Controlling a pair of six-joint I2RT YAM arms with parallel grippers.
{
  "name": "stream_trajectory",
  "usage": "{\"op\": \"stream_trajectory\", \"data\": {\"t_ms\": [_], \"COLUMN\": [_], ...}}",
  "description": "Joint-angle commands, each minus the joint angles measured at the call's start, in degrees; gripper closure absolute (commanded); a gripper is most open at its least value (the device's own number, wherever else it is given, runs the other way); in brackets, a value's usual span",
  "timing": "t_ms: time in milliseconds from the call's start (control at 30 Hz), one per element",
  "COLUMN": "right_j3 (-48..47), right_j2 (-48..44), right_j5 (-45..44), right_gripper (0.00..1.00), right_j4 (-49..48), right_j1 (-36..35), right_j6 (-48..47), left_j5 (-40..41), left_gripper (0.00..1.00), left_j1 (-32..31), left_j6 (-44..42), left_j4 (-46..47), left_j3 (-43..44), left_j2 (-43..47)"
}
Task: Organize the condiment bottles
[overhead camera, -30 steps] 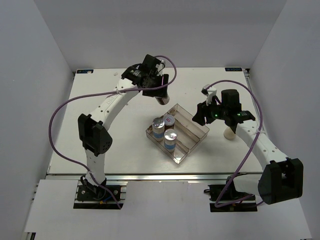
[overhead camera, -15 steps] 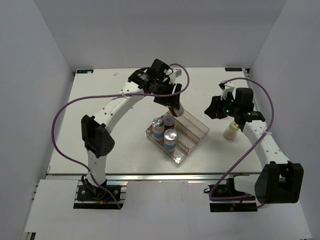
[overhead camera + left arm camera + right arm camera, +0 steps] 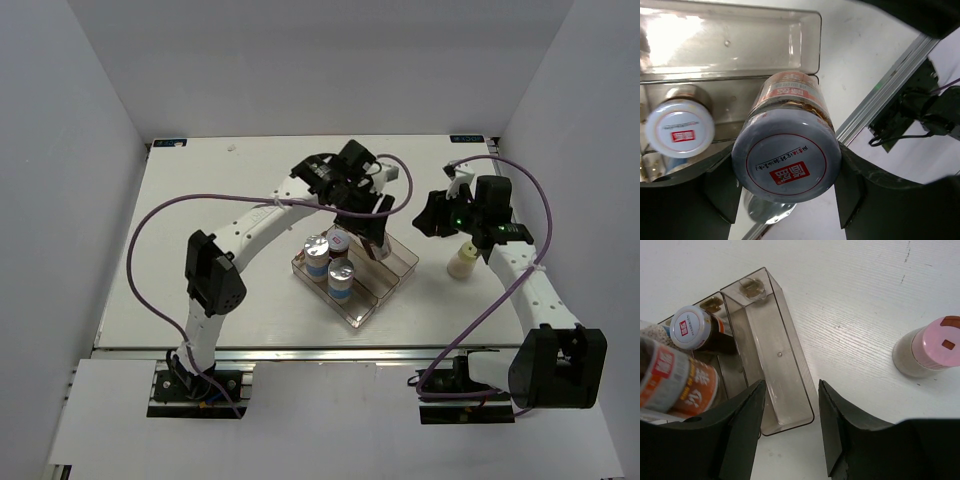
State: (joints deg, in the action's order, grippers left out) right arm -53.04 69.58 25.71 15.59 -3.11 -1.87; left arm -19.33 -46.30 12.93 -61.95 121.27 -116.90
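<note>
A brown-filled jar [image 3: 786, 160] with a red-marked lid is pinched round its body by the left gripper [image 3: 786, 177], its base tilted down over the clear divided tray [image 3: 810, 45] just beneath, and a matching brown jar [image 3: 680, 127] stands in the tray close beside the fingers. To seat well, the held jar probably needs righting and lowering clear of the tray's walls before the jaws part. The right gripper [image 3: 790, 415] hangs spread and empty above the tray's end, with a pink-capped jar [image 3: 932, 347] on the table [image 3: 865, 290] off to its side.

White tabletop [image 3: 250, 300], pale grey walls [image 3: 70, 100] on three sides, even light.
</note>
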Motion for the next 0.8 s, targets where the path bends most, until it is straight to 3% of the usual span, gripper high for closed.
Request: {"op": "stream_trajectory", "data": {"t_ms": [0,767], "right_j3": [0.3,1.79], "right_j2": [-2.26,-4.19], "right_j5": [1.0,1.44], "right_gripper": [0.48,0.47], "right_j4": [-2.76,-4.34], "right_j1": [1.44,4.43], "right_j6": [0.55,1.43], "left_j5": [0.7,14.32], "left_gripper": [1.0,1.0], "left_j1": [-2.64,-6.78], "left_j6": [-0.18,-0.89], "left_j4": [-0.01,-2.91], "left_j3": [3.35,0.01], "left_j2": [0.1,-4.65]}}
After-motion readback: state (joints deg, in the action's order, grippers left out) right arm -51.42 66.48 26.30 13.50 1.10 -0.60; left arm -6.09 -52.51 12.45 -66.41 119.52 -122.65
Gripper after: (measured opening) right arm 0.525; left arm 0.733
